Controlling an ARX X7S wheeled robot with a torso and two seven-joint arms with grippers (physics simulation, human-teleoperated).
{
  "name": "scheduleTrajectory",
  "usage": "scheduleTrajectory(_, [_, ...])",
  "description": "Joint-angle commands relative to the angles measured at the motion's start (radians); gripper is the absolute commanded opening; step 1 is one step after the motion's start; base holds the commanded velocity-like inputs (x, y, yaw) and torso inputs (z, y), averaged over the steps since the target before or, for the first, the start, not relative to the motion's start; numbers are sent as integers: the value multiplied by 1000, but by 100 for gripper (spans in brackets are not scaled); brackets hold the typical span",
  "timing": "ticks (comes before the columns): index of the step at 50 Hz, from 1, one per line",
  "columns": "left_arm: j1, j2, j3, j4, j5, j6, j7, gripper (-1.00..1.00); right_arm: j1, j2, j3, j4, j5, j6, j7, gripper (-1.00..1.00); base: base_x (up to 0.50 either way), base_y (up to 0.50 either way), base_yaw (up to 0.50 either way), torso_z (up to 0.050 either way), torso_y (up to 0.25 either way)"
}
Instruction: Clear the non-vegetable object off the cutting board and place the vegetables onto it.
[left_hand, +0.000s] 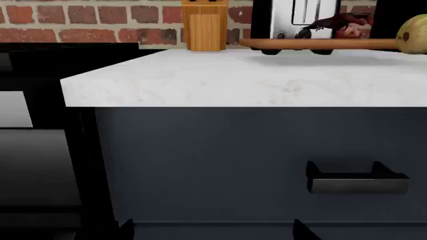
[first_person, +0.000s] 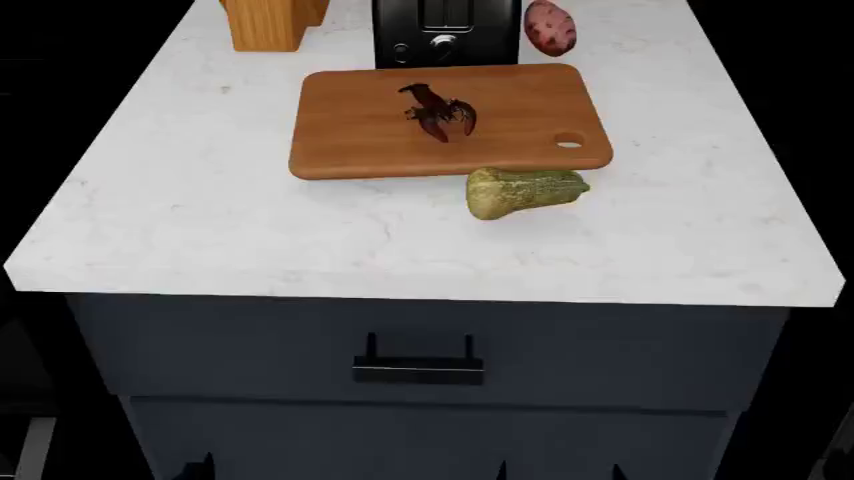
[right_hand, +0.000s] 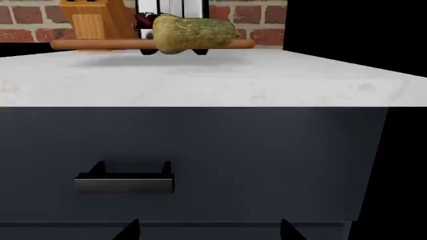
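Observation:
A small dark red-brown lobster (first_person: 438, 112) lies near the middle of the reddish-brown cutting board (first_person: 360, 130) at the back of the white counter. The mottled green-yellow squash (first_person: 523, 190) lies on the counter, touching the board's front edge near its oval hole. The pinkish-red potato (first_person: 550, 27) lies behind the board, right of the toaster. Both grippers hang low in front of the cabinet, below counter height. My left gripper (left_hand: 213, 232) is open and empty. My right gripper (right_hand: 209, 231) is open and empty, facing the drawer with the squash (right_hand: 190, 32) above it.
A black toaster (first_person: 445, 30) and a light wooden knife block (first_person: 267, 22) stand behind the board. A dark drawer front with a metal handle (first_person: 416, 368) lies below the counter edge. A dark appliance (left_hand: 33, 165) stands left of the cabinet.

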Motion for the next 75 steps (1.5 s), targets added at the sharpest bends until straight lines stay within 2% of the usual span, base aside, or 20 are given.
scheduleTrajectory(1, [1,-40,49,6,0,-2,-49,100,-2,8,-11,-7,7,5,11,100,0,0,0,0,0])
scheduleTrajectory(3, [-3,-45,42,2,-64,-13,-50,100,4,19,-23,3,24,5,24,100,0,0,0,0,0])
scheduleTrajectory(17, [-11,-65,66,-17,-79,-7,-87,100,2,53,-59,1,57,3,78,100,0,0,0,0,0])
scheduleTrajectory(18, [-2,-57,59,2,-67,-4,-72,100,1,55,-58,3,64,-3,78,100,0,0,0,0,0])
scheduleTrajectory(19, [-9,-8,-1,-13,-27,-14,-17,100,1,8,-5,6,11,2,26,100,0,0,0,0,0])
scheduleTrajectory(20, [-12,-15,3,-13,-39,-23,-23,100,1,15,-16,0,4,6,40,100,0,0,0,0,0])
scheduleTrajectory(32, [-39,-59,26,169,-87,-267,-67,100,25,63,-84,-195,-52,161,92,100,0,0,0,0,0])
scheduleTrajectory(35, [-53,-75,23,237,-104,-338,-68,100,52,83,-100,-250,-106,236,112,100,0,0,0,0,0])
scheduleTrajectory(41, [-92,-110,10,340,-121,-449,-79,100,108,101,-90,-375,-99,389,93,100,0,0,0,0,0])
scheduleTrajectory(50, [-198,-166,27,421,-145,-657,-64,100,222,147,-101,-479,-133,574,64,100,0,0,0,0,0])
scheduleTrajectory(56, [-301,-202,-2,484,-175,-789,-59,100,322,175,-117,-534,-150,703,27,100,0,0,0,0,0])
scheduleTrajectory(59, [-372,-248,17,508,-176,-847,-34,100,398,184,-135,-537,-163,790,9,100,0,0,0,0,0])
scheduleTrajectory(63, [-474,-271,2,532,-210,-959,-14,100,517,205,-158,-532,-181,891,-19,100,0,0,0,0,0])
scheduleTrajectory(75, [-734,-271,-50,454,-283,-1148,14,100,774,262,-198,-498,-178,1068,-114,100,0,0,0,0,0])
